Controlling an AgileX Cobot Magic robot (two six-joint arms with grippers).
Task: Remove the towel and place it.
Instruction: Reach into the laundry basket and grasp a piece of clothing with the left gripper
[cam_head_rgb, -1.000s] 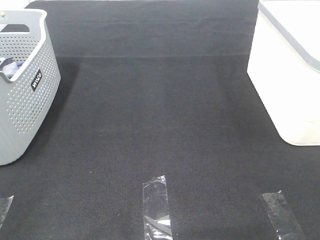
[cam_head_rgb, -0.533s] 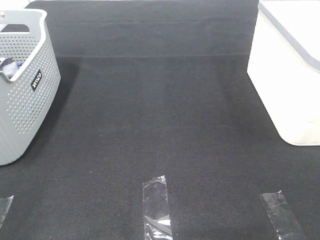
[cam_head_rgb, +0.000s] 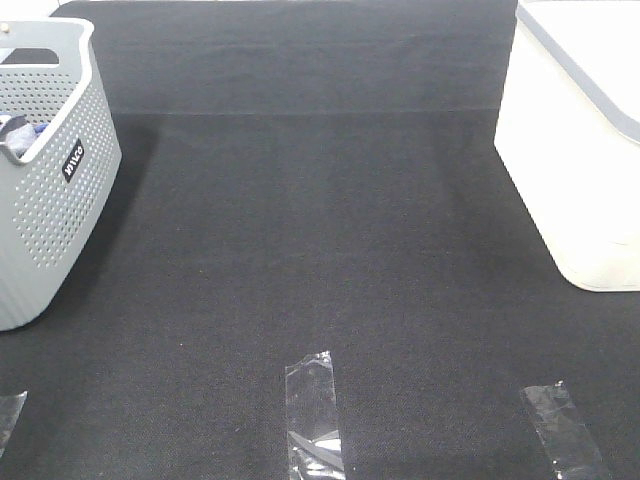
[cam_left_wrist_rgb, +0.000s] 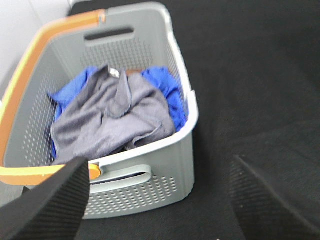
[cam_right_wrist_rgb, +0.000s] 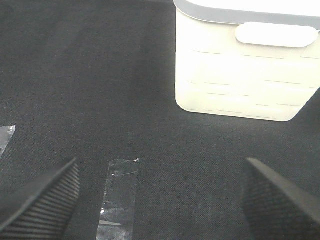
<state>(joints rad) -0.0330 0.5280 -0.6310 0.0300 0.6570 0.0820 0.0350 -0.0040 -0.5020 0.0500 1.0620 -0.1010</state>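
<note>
We see the towel (cam_left_wrist_rgb: 112, 117) crumpled inside the grey basket (cam_head_rgb: 50, 200) at the counter's left edge, lying over a blue cloth (cam_left_wrist_rgb: 167, 90) and below the basket's rim. Our left gripper (cam_left_wrist_rgb: 159, 165) faces the basket with its jaws spread wide and holding nothing, and our right gripper (cam_right_wrist_rgb: 160, 165) is just as wide and holds nothing over the black mat (cam_head_rgb: 320, 220), near the white bin (cam_head_rgb: 580, 150) at the right edge. Between basket and bin runs a broad stretch of mat, with tape strips (cam_head_rgb: 312, 405) along the near edge.
</note>
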